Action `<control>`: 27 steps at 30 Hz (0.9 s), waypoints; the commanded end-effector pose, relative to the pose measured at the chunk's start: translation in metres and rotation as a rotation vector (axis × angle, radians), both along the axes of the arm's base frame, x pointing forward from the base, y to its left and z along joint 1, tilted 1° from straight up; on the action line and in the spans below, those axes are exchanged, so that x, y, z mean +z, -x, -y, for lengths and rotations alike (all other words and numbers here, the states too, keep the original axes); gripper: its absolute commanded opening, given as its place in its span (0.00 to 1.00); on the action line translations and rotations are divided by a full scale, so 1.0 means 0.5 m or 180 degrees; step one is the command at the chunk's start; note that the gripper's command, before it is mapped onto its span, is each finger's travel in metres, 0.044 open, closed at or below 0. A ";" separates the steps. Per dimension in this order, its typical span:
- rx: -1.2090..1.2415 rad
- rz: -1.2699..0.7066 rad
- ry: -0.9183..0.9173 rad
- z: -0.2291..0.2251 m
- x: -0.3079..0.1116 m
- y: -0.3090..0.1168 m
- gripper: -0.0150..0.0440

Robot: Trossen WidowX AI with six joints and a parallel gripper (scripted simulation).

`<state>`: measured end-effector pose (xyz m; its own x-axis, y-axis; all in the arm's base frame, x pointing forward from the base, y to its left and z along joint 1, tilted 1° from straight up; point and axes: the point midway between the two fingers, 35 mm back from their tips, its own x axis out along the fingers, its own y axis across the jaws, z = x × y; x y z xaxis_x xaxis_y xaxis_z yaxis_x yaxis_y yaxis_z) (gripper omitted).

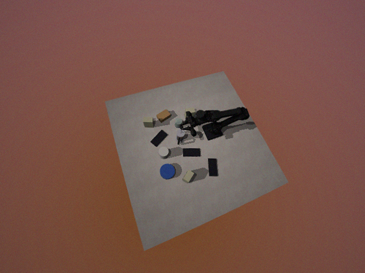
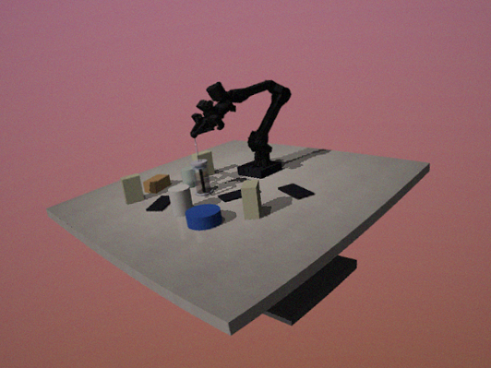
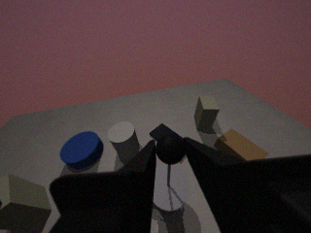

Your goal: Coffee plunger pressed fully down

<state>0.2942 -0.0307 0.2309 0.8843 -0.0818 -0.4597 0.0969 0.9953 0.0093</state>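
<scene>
The coffee press stands upright on the table, a clear cylinder with a pale lid. Its thin rod rises high above the lid, so the plunger is up. The black round plunger knob tops the rod. My gripper is shut on the knob, with one fingertip on each side of it, well above the lid. The fingers partly hide the knob in the top and exterior views.
A pale green cylinder stands close to the press. A white cylinder, a blue disc, an orange block, several cream blocks and several flat black plates lie around.
</scene>
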 end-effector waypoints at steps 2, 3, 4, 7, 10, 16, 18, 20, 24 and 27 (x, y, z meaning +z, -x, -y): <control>-0.0005 -0.0112 -0.0007 0.000 -0.045 0.000 0.45; -0.0005 -0.0112 -0.0007 0.000 -0.048 0.000 0.45; -0.0005 -0.0112 -0.0007 0.000 -0.051 -0.001 0.45; -0.0005 -0.0112 -0.0007 0.000 -0.061 -0.003 0.45; -0.0005 -0.0112 -0.0007 0.000 -0.071 -0.004 0.45; -0.0005 -0.0111 -0.0007 0.000 -0.091 -0.007 0.45; -0.0005 -0.0111 -0.0007 0.000 -0.097 -0.008 0.45; -0.0005 -0.0111 -0.0007 0.000 -0.103 -0.008 0.45; -0.0005 -0.0111 -0.0007 0.000 -0.116 -0.010 0.45; -0.0005 -0.0111 -0.0007 0.000 -0.126 -0.011 0.45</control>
<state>0.3023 -0.0309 0.2086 0.9115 -0.0833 -0.4028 0.0944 0.9955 0.0076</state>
